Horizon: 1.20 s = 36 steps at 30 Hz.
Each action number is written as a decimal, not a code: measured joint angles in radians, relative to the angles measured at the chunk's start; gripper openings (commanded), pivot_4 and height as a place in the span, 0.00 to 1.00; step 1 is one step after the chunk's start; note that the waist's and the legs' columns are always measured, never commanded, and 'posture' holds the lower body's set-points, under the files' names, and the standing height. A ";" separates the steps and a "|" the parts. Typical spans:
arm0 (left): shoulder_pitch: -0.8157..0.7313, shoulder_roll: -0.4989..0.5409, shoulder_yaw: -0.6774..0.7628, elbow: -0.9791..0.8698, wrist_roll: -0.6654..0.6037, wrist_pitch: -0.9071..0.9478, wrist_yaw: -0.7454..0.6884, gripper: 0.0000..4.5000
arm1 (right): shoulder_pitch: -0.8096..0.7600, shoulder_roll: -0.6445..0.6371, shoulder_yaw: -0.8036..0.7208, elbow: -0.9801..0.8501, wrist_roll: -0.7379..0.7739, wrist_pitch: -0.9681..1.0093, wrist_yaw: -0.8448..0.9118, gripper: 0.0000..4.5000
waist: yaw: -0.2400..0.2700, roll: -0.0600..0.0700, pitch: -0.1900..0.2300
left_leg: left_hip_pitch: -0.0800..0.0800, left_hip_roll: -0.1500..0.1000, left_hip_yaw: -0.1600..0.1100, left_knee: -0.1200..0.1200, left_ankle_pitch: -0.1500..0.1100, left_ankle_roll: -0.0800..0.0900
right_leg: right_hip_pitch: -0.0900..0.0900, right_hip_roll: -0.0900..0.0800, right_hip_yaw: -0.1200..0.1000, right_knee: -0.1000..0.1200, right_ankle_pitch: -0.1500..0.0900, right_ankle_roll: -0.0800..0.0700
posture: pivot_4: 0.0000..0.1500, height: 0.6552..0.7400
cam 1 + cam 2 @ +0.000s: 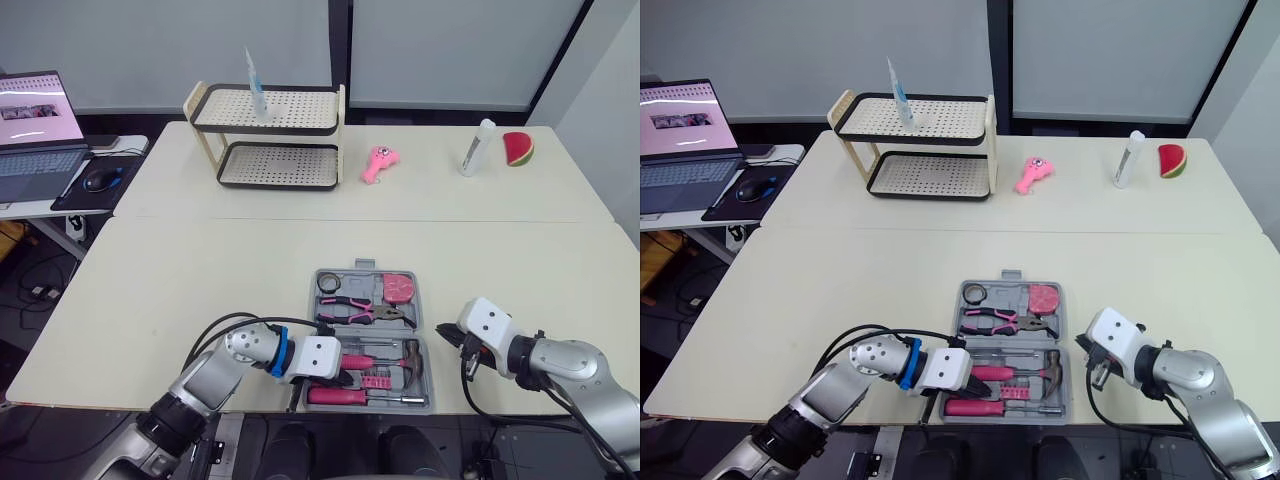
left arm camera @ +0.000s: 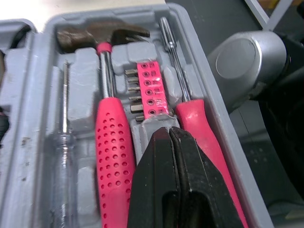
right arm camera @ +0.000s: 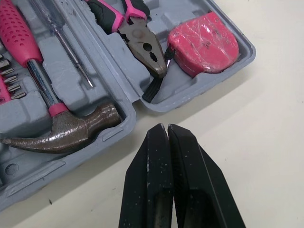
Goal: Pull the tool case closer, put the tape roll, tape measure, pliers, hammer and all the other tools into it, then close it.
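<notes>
The grey tool case (image 1: 362, 284) lies open near the table's front edge. Its far half holds the black tape roll (image 1: 329, 283), the pink-handled pliers (image 3: 142, 45) and the pink tape measure (image 3: 204, 40). Its near half holds the hammer (image 2: 111, 156), a pink bit holder (image 2: 149, 92), a pink screwdriver (image 2: 204, 137) and a clear tester (image 2: 64, 156). My left gripper (image 2: 169, 133) is shut and empty, low over the near half between the hammer handle and the screwdriver. My right gripper (image 3: 164, 127) is shut and empty, just off the case's right edge by the hammer head (image 3: 71, 130).
At the back of the table stand a two-tier perforated rack (image 1: 268, 135) with a tube (image 1: 256, 88) on top, a pink toy (image 1: 380, 163), a white bottle (image 1: 478, 148) and a watermelon slice (image 1: 518, 148). A laptop (image 1: 35, 125) sits on a side desk to the left.
</notes>
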 measured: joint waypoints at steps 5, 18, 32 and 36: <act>-0.016 -0.005 -0.017 0.017 0.025 -0.031 0.011 0.00 | -0.013 0.000 0.004 -0.007 0.014 0.040 -0.001 0.00 | 0.000 0.000 0.000 | 0.000 0.000 0.000 0.000 0.000 0.000 | 0.000 0.000 0.000 0.000 0.000 0.000 | 1.00 0.87; -0.024 -0.011 -0.032 0.031 0.040 -0.051 0.017 0.00 | -0.324 0.205 -0.125 0.007 0.300 0.605 -0.147 0.50 | 0.002 0.001 -0.001 | 0.003 0.000 -0.002 -0.001 0.000 0.000 | 0.005 0.000 -0.001 -0.003 0.000 0.000 | 1.00 0.87; -0.038 -0.012 -0.048 0.040 0.041 -0.053 0.015 0.00 | -0.442 0.363 -0.125 0.229 0.267 0.621 -0.382 1.00 | -0.001 0.004 -0.003 | 0.004 0.000 -0.001 -0.001 0.000 0.000 | 0.004 0.000 0.000 -0.002 0.000 0.000 | 1.00 0.87; -0.039 -0.011 -0.049 0.041 0.041 -0.053 0.015 0.00 | -0.456 0.399 -0.121 0.298 0.253 0.574 -0.417 1.00 | -0.001 0.004 -0.003 | 0.004 0.000 -0.001 -0.002 0.000 0.000 | 0.004 0.000 0.000 -0.002 0.000 0.000 | 1.00 0.87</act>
